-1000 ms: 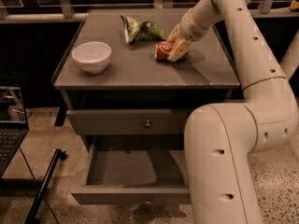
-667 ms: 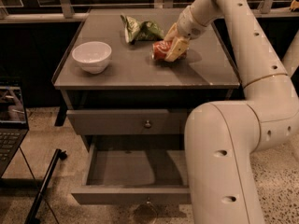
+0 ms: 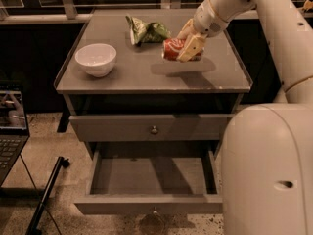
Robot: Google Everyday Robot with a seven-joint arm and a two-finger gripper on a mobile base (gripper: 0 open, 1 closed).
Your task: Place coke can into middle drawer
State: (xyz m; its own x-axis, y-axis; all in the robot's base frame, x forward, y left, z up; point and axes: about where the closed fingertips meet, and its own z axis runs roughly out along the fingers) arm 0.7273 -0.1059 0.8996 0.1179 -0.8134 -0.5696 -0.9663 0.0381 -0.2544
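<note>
The coke can [image 3: 172,49], red with white lettering, lies on its side between the fingers of my gripper [image 3: 188,45]. It hangs just above the cabinet top [image 3: 146,75], right of centre, and casts a shadow below. My gripper is shut on it, reaching in from the upper right. The middle drawer [image 3: 146,176] is pulled open below, its flat grey floor bare, with a small knob on its front edge.
A white bowl [image 3: 96,58] sits at the left of the top and a green foil snack bag [image 3: 146,32] at the back. The top drawer front [image 3: 154,129] is closed. My white body [image 3: 269,170] fills the lower right. A laptop [image 3: 10,126] and a black pole [image 3: 46,195] stand at left.
My gripper has risen slightly with the coke can in it, so the can now stands off the cabinet top. Bowl, bag and drawer have not moved.
</note>
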